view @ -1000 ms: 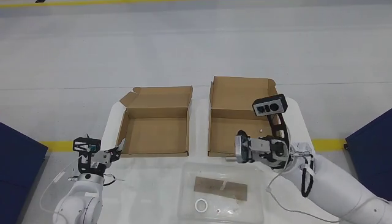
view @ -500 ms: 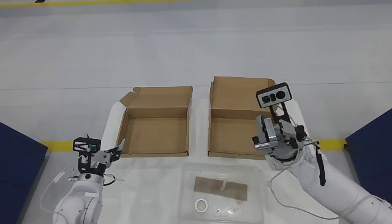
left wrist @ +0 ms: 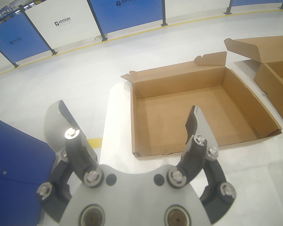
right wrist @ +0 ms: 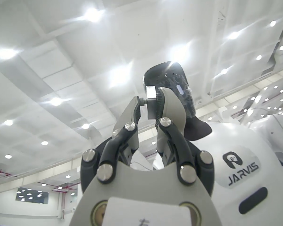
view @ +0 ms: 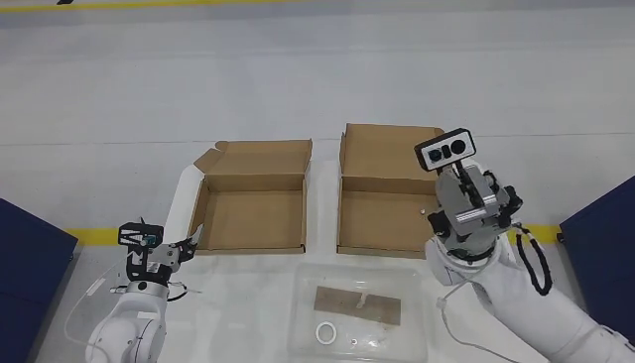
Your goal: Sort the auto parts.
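Against ceiling (right wrist: 61, 48), right hand (right wrist: 149, 100) pinches metal part (right wrist: 151, 105).

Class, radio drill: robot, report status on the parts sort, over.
Left gripper open, near the left box. Right gripper shut on a small metal part, pointing up. White ring lies in the clear tray. Right arm blocking the top view of the right box's right edge.

White arms (view: 541, 308), black cables (view: 539, 261), silver-screwed gripper (left wrist: 127, 106)

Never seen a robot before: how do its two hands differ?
The left hand is open and empty; the right hand is shut on a small metal part. The left hand faces a cardboard box; the right hand points at the ceiling. Both are the same design.
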`<state>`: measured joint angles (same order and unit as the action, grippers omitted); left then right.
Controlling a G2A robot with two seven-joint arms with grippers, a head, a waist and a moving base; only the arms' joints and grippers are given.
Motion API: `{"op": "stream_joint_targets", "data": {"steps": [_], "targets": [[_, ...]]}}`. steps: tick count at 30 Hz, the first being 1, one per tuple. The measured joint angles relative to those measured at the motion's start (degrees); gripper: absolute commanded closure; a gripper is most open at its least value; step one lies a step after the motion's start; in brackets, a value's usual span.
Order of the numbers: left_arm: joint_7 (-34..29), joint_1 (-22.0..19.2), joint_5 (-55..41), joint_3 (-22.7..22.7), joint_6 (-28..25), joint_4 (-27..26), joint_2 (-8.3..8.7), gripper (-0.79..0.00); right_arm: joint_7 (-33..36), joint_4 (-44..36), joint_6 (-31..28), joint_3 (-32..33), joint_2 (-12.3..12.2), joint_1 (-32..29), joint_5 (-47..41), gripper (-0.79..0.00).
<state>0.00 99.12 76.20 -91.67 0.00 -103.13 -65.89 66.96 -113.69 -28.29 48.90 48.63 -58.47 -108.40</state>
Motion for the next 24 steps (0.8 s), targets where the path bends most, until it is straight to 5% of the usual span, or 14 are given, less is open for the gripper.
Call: {"op": "stream_joint_targets", "data": {"steps": [12,24], "targets": [[0.00,0.00,0.00,0.00,0.00,0.00,0.00,-0.785,-0.48,0.05,3.36,2.03,3.48,-0.23,0.49,0.000],[0.00,0.00,0.00,0.00,0.00,0.00,0.00,-0.785,-3.76,1.22,5.25,6.16,4.78,-1.83,16.98,0.000]]}}
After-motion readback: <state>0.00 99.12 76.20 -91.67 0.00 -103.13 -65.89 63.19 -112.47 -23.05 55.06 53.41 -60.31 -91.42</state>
